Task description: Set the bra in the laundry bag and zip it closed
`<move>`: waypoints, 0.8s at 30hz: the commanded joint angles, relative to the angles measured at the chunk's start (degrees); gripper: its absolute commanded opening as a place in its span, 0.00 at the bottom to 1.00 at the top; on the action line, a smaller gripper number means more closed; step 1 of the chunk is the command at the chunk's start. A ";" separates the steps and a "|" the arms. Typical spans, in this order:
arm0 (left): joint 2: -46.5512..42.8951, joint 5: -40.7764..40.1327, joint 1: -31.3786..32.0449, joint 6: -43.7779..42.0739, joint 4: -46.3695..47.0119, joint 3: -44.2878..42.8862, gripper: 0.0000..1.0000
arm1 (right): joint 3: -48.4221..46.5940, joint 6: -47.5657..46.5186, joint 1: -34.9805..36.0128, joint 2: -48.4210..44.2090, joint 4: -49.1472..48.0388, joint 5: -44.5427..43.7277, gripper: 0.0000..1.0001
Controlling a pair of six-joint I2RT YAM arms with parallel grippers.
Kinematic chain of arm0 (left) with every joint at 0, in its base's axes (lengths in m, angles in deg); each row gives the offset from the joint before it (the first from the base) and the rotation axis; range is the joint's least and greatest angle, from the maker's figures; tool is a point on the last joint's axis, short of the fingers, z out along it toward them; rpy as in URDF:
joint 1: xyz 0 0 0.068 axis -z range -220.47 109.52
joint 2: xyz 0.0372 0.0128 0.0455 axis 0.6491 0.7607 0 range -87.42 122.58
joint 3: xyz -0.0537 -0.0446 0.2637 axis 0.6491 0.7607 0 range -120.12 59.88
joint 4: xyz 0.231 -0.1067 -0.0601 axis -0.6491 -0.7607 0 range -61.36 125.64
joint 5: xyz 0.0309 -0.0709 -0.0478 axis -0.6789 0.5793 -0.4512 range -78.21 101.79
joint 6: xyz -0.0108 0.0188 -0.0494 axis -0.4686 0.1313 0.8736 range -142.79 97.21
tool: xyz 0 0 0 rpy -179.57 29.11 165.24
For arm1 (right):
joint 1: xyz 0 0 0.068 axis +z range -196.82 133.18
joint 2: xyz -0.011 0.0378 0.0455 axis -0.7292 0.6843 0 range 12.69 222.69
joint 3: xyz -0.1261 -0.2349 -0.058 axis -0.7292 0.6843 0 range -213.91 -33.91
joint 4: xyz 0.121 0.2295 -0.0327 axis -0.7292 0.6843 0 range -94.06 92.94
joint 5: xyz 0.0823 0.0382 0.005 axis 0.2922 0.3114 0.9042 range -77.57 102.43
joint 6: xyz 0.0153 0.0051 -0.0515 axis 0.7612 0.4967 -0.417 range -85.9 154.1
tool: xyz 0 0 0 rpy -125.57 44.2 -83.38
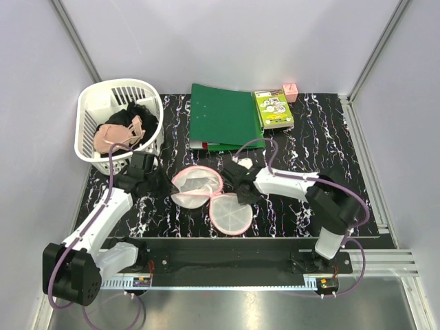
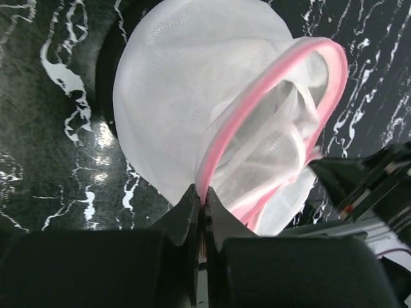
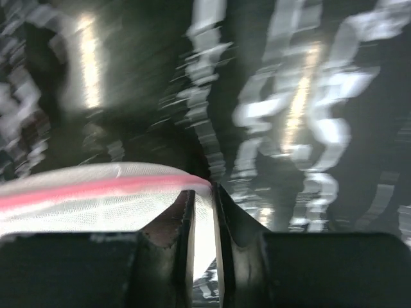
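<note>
Peach padded bra (image 1: 118, 135) with thin straps lies crumpled in the white slotted plastic basket (image 1: 89, 103) at the table's far left, on top of black clothing (image 1: 139, 117) (its long axis is hard to read). The round white mesh laundry bag (image 1: 197, 187) with pink zipper trim lies unzipped mid-table. The left gripper (image 2: 201, 204) is clamped on the bag's pink rim, and the right gripper (image 3: 204, 191) is clamped on the rim opposite. The left arm is nearer the bra, which lies beyond and to the left of its hand, with the basket wall between them. A green binder (image 1: 223, 115) lies behind the bag.

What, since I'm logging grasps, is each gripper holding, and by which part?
The left gripper and right gripper each pinch the laundry bag at its pink zipper rim.
</note>
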 commanded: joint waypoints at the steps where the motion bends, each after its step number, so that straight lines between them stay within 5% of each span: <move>1: -1.85 2.51 0.58 -0.32 0.15 0.41 0.12 | 2.55 -2.89 -7.20 -7.97 8.72 -14.86 0.21; 5: -2.81 1.46 5.50 1.26 -0.90 -1.34 0.51 | -0.34 -8.09 -10.54 -11.42 10.49 -22.17 0.32; 6: -3.34 1.03 5.95 1.52 -1.34 -2.74 0.68 | -2.78 -10.28 -10.63 -11.86 10.32 -22.26 0.36; 9: -5.01 -6.41 5.95 -0.31 -8.43 -9.13 0.85 | -6.83 -13.88 -10.63 -14.76 8.57 -16.40 0.57; 15: 0.25 -13.74 -0.19 -6.11 -15.32 -25.67 0.87 | -12.29 -18.74 -10.63 -15.99 9.78 1.45 0.99; 24: 24.49 -19.37 -15.73 -10.77 -12.16 -50.46 0.80 | -13.27 -17.77 -10.81 -19.60 11.55 12.62 1.00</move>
